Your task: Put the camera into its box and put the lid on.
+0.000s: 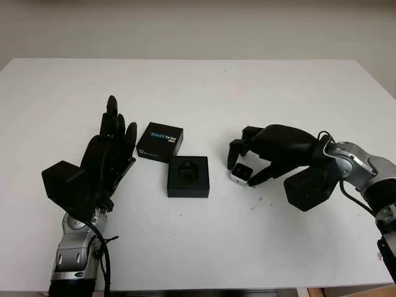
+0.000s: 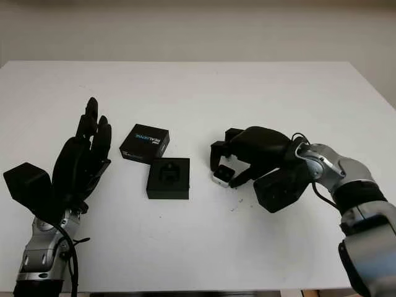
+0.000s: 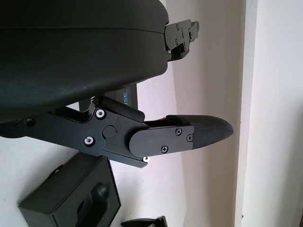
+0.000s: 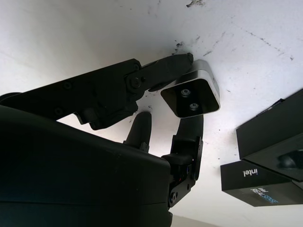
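On the white worktop (image 1: 204,241) I count one small silver-edged camera (image 1: 241,174), one open black box (image 1: 188,176) with a moulded insert, one printed black lid (image 1: 160,142), and two black robot hands.

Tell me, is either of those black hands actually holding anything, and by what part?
The right hand pinches the small silver camera by its opposite ends, on or just above the table. The left hand, left of the box, is open.

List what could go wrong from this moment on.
The right hand pinches the small camera at its edges only, so it may slip or twist. The open box has a shaped recess, so a tilted camera may jam. The lid touches the box; the open left hand could nudge either.
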Controlling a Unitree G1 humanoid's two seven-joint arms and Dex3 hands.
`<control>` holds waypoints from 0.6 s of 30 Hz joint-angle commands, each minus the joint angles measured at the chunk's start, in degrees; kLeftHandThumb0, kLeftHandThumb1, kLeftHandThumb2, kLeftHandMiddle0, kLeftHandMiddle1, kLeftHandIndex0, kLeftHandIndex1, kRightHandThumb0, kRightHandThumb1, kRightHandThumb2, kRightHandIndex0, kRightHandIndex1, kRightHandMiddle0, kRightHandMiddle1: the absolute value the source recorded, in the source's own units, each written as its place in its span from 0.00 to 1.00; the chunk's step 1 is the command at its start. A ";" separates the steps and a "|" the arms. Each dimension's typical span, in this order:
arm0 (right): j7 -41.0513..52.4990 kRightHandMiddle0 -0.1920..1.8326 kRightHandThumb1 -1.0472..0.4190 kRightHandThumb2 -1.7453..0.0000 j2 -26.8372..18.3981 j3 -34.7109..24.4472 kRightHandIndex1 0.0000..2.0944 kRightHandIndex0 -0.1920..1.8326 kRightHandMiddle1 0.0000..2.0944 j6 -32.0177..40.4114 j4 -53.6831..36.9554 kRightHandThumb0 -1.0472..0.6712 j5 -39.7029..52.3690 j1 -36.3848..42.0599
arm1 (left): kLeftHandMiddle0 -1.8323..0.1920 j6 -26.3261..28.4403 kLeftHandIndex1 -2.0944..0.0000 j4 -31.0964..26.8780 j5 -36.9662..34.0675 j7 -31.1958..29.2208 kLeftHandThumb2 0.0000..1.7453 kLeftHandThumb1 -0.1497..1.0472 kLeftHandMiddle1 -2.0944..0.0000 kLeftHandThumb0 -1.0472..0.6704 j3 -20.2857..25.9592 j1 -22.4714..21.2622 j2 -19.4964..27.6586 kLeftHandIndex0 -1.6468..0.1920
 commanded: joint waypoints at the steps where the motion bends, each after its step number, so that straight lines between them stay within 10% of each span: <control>1: -0.09 0.29 0.04 0.96 0.41 1.09 0.69 0.14 0.67 -0.64 0.82 0.38 -0.75 0.17 | 1.00 0.33 1.00 -1.24 0.21 0.24 0.28 1.00 1.00 0.20 -0.34 0.40 0.02 1.00; 10: 1.94 0.25 0.03 0.97 0.93 0.76 0.51 0.13 0.72 2.95 1.67 0.37 0.75 0.64 | 1.00 -0.55 1.00 -0.88 -0.88 -0.22 0.28 1.00 1.00 0.22 -0.07 0.52 -0.48 1.00; 18: 24.81 0.21 0.02 0.97 7.65 -10.31 0.16 0.20 0.77 27.85 -3.34 0.34 24.00 5.61 | 1.00 -0.06 1.00 -1.17 -0.63 0.63 0.27 1.00 1.00 0.20 -0.32 0.97 -0.94 1.00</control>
